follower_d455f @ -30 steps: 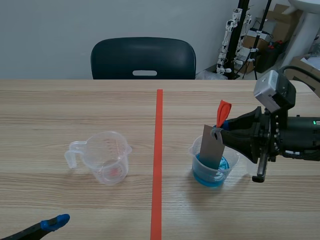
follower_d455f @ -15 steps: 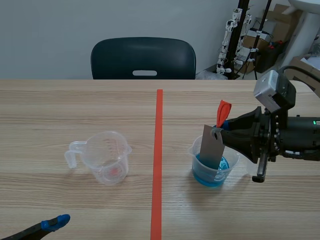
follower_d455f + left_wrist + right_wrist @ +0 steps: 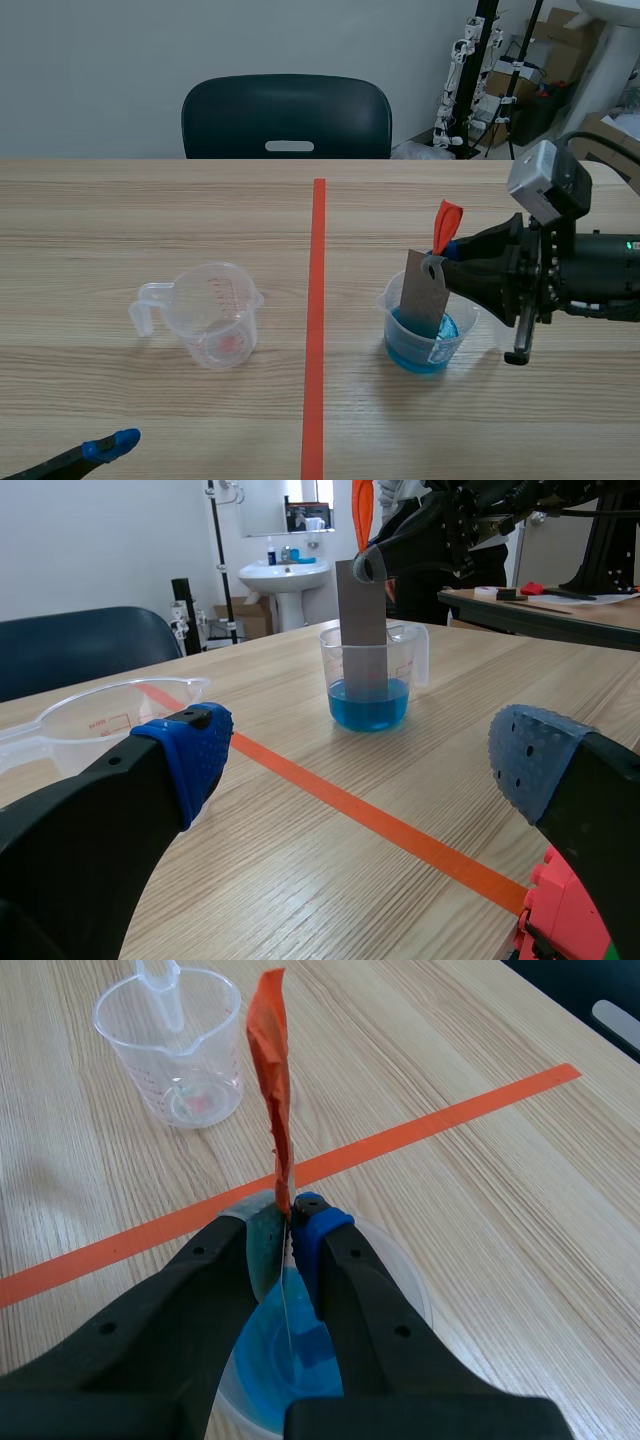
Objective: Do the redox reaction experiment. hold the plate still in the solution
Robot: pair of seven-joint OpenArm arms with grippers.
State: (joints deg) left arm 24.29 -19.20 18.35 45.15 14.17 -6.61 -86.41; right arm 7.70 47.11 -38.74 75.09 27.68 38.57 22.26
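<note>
Grey plate (image 3: 424, 292) in solution (image 3: 414, 353), right hand (image 3: 291, 1223) gripping

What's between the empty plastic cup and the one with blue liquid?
Only an orange tape line crosses the bare table between the empty cup and the blue-filled cup, as the scene view shows.

The table (image 3: 150, 210) is pale, matt wood grain. The empty cup (image 3: 218, 318) and the solution cup (image 3: 415, 355) are clear, glossy plastic. The plate (image 3: 424, 293) looks dull matt grey, perhaps metal.
</note>
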